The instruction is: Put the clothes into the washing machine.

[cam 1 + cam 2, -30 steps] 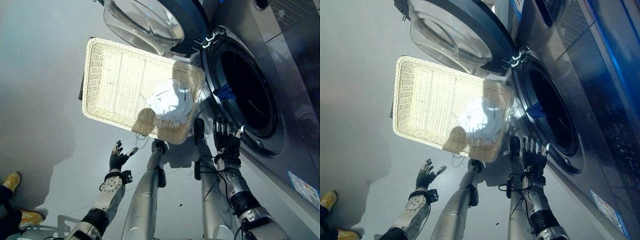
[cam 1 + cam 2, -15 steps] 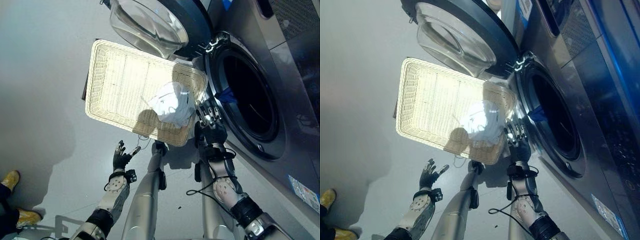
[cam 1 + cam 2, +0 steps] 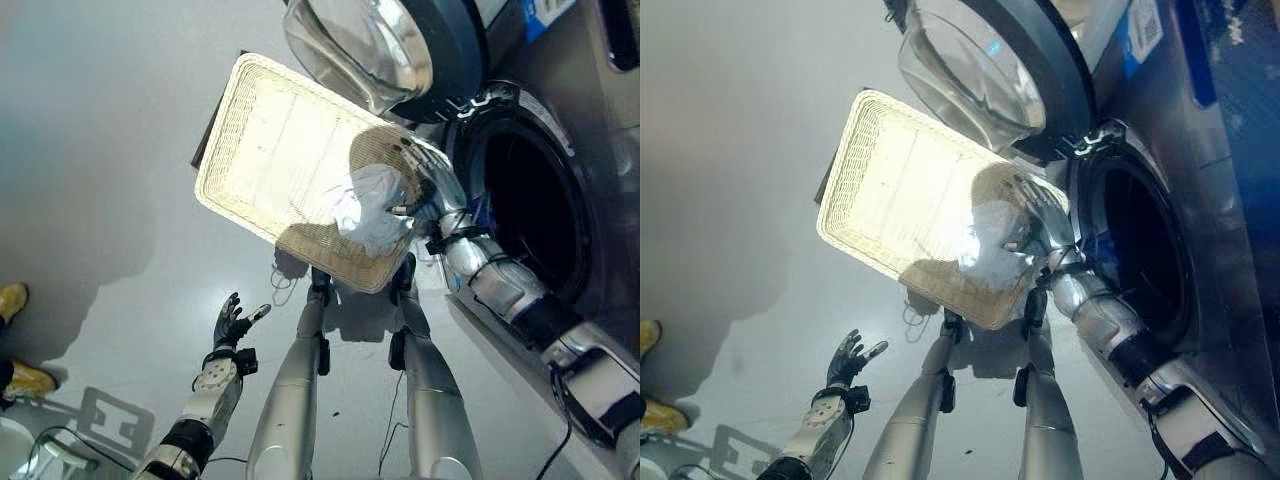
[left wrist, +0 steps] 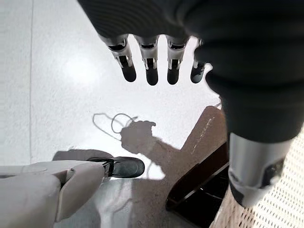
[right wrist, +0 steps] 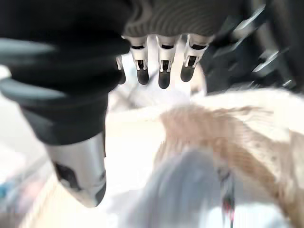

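Right hand (image 3: 425, 185), fingers extended and holding nothing, above the crumpled white garment (image 3: 368, 205) in the cream woven rectangular basket (image 3: 270, 150) beside the washing machine's dark open drum (image 3: 530, 215); a shallow grasp risks dropping cloth short of the drum; left hand (image 3: 232, 322) released over the floor.

Laundry area: front-load washing machine (image 3: 560, 150), door (image 3: 400, 45) open, wicker basket (image 3: 270, 160) on grey floor (image 3: 90, 150).

Cream basket (image 3: 270, 150) (woven), white clothes (image 3: 368, 205)

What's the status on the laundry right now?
Right hand open over white garment in wicker basket. Left hand open, idle. Washer door open, drum unobstructed.
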